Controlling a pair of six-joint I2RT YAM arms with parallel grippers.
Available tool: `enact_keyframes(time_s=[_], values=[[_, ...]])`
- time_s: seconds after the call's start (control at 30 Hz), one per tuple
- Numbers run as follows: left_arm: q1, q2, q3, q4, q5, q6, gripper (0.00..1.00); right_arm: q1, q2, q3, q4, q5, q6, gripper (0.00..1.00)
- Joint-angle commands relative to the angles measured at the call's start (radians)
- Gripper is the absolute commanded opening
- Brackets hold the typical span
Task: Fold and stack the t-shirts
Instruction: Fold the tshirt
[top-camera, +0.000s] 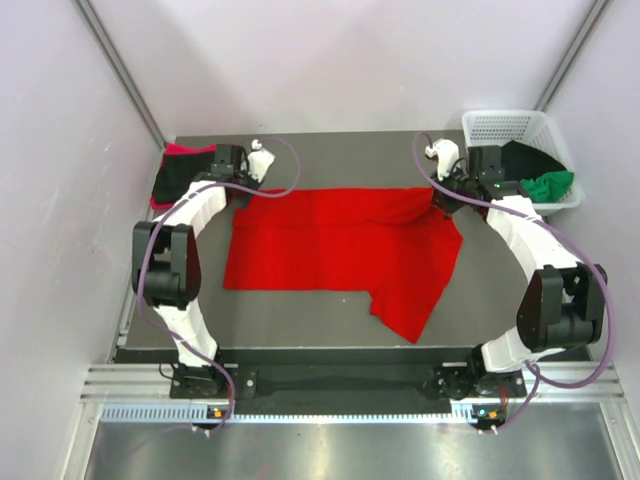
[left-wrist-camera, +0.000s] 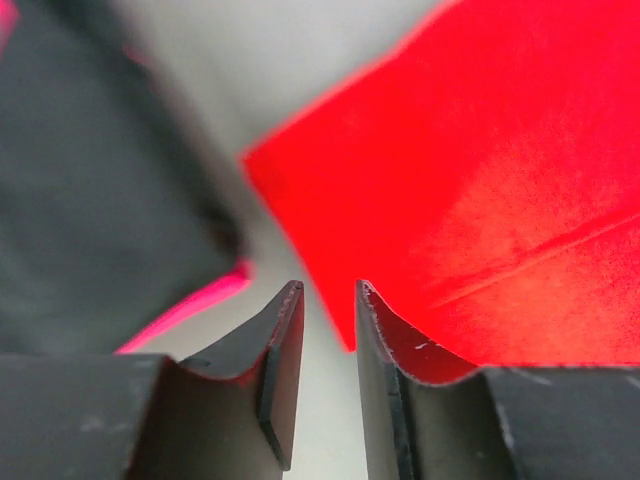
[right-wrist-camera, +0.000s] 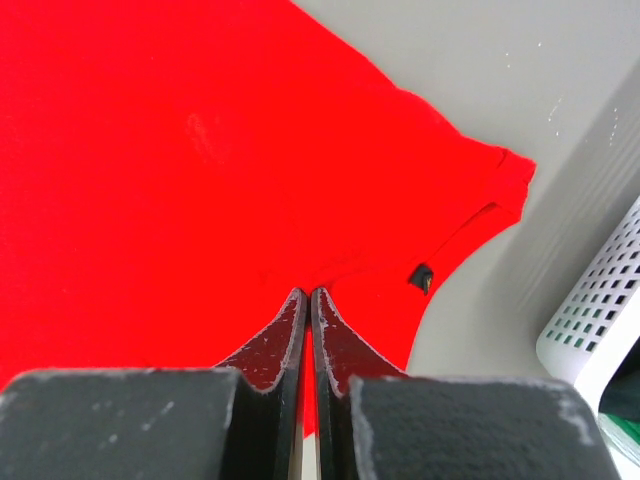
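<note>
Here the soft, creased bright red t-shirt (top-camera: 330, 240) lies spread; left tool (left-wrist-camera: 328, 292) slightly parted and empty, right tool (right-wrist-camera: 308, 296) closed.

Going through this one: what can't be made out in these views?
Right claw, right wrist view: jaws shut at the red t-shirt; its own fingers hide any pinched cloth.
Dark and pink stack, top view: partly under the left arm; blurred in the left wrist view.
Basket, top view: black cloth and green cloth partly behind the right arm.
</note>
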Motion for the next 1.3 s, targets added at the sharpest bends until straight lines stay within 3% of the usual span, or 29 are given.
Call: enact_keyframes(time_s=[0.0,0.1,0.23,0.33,0.37,0.43,0.47,0.6,0.67,0.8,0.97,1.27], values=[[-0.003,0.034,-0.001,-0.014,0.044,-0.046,0.31,-0.006,0.004,0.041,0.02,-0.023,0.031,0.0],[-0.003,0.057,-0.01,-0.011,0.033,-0.04,0.25,-0.006,0.038,0.034,0.074,-0.011,0.054,0.0],[-0.003,0.079,-0.009,-0.019,0.026,-0.031,0.22,-0.007,0.189,0.184,0.1,0.017,0.067,0.0],[-0.004,0.09,-0.013,-0.018,0.024,-0.033,0.22,-0.007,0.329,0.336,0.063,0.063,0.054,0.2],[-0.004,0.093,-0.016,-0.015,0.018,-0.031,0.21,-0.01,0.366,0.371,0.045,0.079,0.053,0.35],[-0.007,0.087,-0.021,-0.008,0.015,-0.03,0.21,-0.014,0.314,0.37,0.063,0.115,0.016,0.58],[-0.007,0.08,-0.022,-0.008,0.013,-0.031,0.22,-0.015,0.28,0.341,0.081,0.121,-0.004,0.64],[-0.024,0.067,-0.028,-0.005,-0.008,-0.014,0.22,-0.012,0.139,0.116,0.034,-0.027,-0.181,0.56],[-0.033,0.065,-0.027,-0.004,-0.013,-0.011,0.22,-0.006,0.115,0.071,-0.047,-0.13,-0.312,0.48],[-0.052,0.076,-0.018,-0.004,-0.023,-0.005,0.22,0.006,0.127,0.0,-0.141,-0.203,-0.401,0.39],[-0.072,0.091,-0.002,-0.01,-0.025,0.004,0.22,0.039,0.274,0.078,-0.201,-0.242,-0.403,0.32],[-0.075,0.079,-0.032,-0.005,-0.068,0.015,0.22,0.054,0.45,0.244,-0.244,-0.252,-0.392,0.36]])
